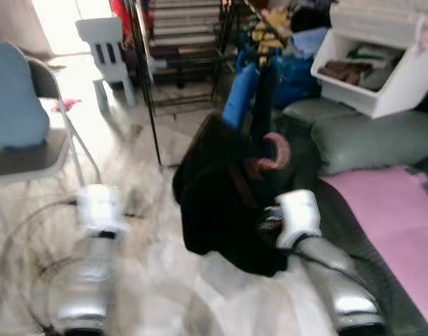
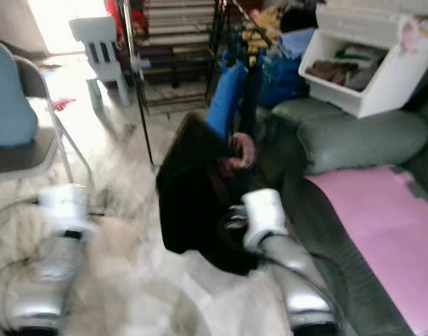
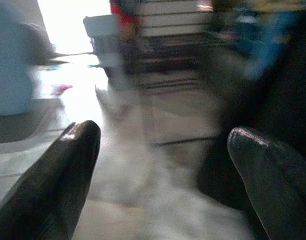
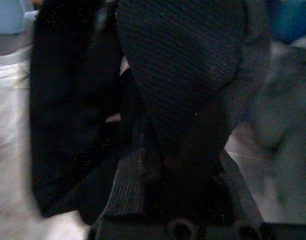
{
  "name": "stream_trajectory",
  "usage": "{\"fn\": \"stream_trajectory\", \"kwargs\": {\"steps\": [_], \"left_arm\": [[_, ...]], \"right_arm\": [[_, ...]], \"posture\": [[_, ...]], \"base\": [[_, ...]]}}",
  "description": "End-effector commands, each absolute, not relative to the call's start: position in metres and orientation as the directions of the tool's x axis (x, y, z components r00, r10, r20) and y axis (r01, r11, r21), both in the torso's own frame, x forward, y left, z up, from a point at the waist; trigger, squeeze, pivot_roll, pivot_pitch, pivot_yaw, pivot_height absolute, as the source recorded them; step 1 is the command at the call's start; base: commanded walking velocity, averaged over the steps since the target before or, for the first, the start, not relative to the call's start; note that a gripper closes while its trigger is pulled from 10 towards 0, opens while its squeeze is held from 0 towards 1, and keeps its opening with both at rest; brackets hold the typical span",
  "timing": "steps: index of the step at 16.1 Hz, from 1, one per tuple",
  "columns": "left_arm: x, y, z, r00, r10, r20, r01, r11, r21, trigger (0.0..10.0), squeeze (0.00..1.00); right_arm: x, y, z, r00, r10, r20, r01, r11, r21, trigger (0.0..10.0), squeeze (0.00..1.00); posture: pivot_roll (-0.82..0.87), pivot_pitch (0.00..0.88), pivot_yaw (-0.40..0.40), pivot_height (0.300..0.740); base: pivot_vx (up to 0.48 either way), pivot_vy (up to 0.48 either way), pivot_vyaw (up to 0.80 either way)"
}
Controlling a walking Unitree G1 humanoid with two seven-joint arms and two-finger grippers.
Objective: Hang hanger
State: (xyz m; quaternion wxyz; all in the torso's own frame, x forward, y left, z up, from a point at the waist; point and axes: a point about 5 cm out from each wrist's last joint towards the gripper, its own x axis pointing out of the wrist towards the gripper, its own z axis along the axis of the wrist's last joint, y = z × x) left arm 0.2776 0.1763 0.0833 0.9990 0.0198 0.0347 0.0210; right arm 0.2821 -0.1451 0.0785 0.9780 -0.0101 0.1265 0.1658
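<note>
Straight ahead at twelve o'clock stands the dark clothes rack (image 1: 147, 77), well apart from the robot. Before it, the black garment (image 1: 214, 203) droops from a hanger (image 1: 273, 155) with a pinkish hook, carried at one o'clock by the right gripper (image 1: 268, 220), whose fingers seem clamped on it. The left gripper (image 3: 163, 165) gapes empty. Carrying is underway; next, lift the hook over the rail.

Readable text: none; the pictures are blurred.
White bin (image 1: 382, 77): no label can be made out.
Shelf (image 1: 182, 28): striped edges, no legible print.
White child's chair (image 1: 105, 42): no markings.
</note>
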Motion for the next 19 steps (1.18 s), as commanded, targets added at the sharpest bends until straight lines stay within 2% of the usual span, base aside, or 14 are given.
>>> {"fn": "stream_trajectory", "kwargs": {"steps": [1,6,9,12,18,19], "left_arm": [[0.2777,0.1905,0.0845,0.994,0.076,-0.073,-0.072,0.995,0.064,10.0,0.00],[0.2810,0.1884,0.0842,0.994,0.076,-0.082,-0.071,0.996,0.062,10.0,0.00],[0.2815,0.1890,0.0842,0.993,0.080,-0.084,-0.074,0.995,0.070,10.0,0.00],[0.2814,0.1891,0.0835,0.993,0.082,-0.089,-0.076,0.995,0.068,10.0,0.00],[0.2820,0.1868,0.0827,0.994,0.066,-0.092,-0.058,0.995,0.086,10.0,0.00],[0.2819,0.1835,0.0822,0.995,0.039,-0.096,-0.033,0.998,0.059,10.0,0.00]], "right_arm": [[0.2870,-0.1340,0.0932,0.920,0.346,-0.181,-0.347,0.937,0.029,10.0,0.00],[0.2862,-0.1339,0.0920,0.919,0.348,-0.186,-0.348,0.937,0.035,10.0,0.00],[0.2860,-0.1320,0.0933,0.914,0.362,-0.182,-0.363,0.931,0.029,10.0,0.00],[0.2864,-0.1320,0.0932,0.916,0.356,-0.183,-0.357,0.934,0.031,10.0,0.00],[0.2870,-0.1328,0.0927,0.919,0.345,-0.188,-0.344,0.938,0.039,10.0,0.00],[0.2894,-0.1366,0.0932,0.934,0.306,-0.185,-0.305,0.952,0.033,10.0,0.00]], "posture": [[-0.08,0.000,-0.001,0.740],[-0.08,0.000,0.003,0.740],[-0.08,0.000,0.005,0.740],[-0.08,0.000,0.005,0.740],[-0.08,0.000,0.004,0.740],[-0.08,0.000,0.004,0.740]], "base": [[0.458,0.000,0.00],[0.452,0.000,0.00],[0.404,0.258,0.14],[0.390,0.278,0.74],[0.359,0.316,0.00],[0.469,0.000,0.00]]}}
